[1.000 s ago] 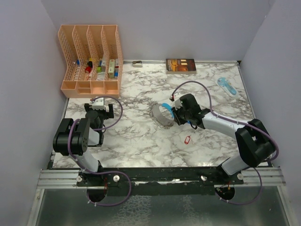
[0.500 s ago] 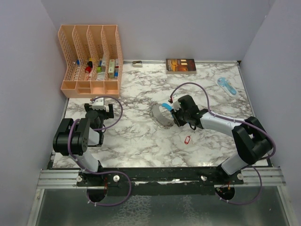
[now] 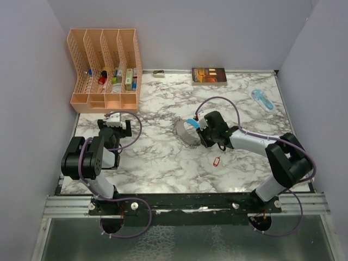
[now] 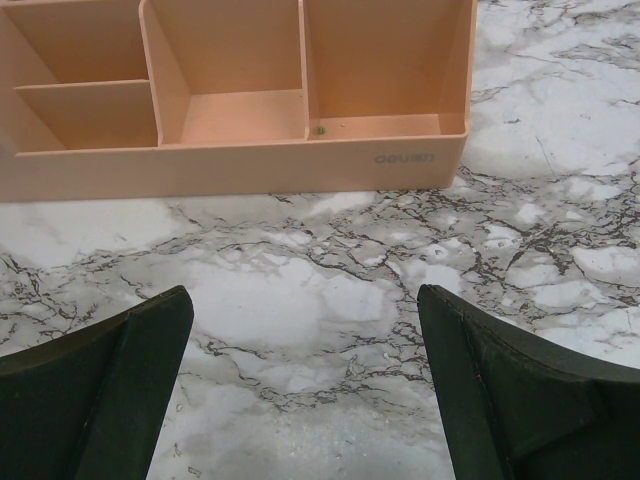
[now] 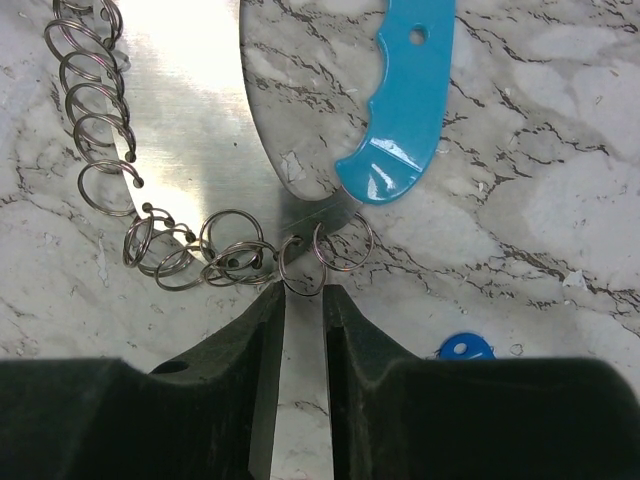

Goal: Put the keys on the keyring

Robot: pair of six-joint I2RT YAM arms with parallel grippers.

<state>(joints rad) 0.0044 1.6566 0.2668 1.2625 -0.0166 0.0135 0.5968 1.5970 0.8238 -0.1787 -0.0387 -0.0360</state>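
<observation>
- Centre of the top view: the right gripper (image 3: 202, 130) has edged a little down over the last second, and its tips now sit at the right side of the keyring (image 3: 186, 134).
- Its fingers (image 5: 240, 400) have drawn together in that time. In the wrist view only a narrow slit is left between them, and one small ring of the bunch lies right at the tips.
- This looks like a closing move on that ring, to pin or lift the keyring. If so, the task is at an early step, since no key is on the ring.
- Lower right of the gripper in the top view, the red key (image 3: 216, 161) lies on the marble in the same spot as before, apart from the keyring.
- At the left of the top view, the left gripper (image 4: 303, 300) has not stirred. Its fingers stand wide apart with nothing between them, over bare marble in front of the organiser (image 4: 300, 160).
- Whether the ring is actually pinched cannot be told, because the finger bodies cover the contact.
- Only a small blue scrap (image 5: 465, 348) shows beside the right finger, at the lower right of the wrist view. It is probably the blue key, but the rest is hidden.
- The chain of rings runs off the upper left of the wrist view, and the blue strap (image 5: 405, 90) is cut off at the top.
</observation>
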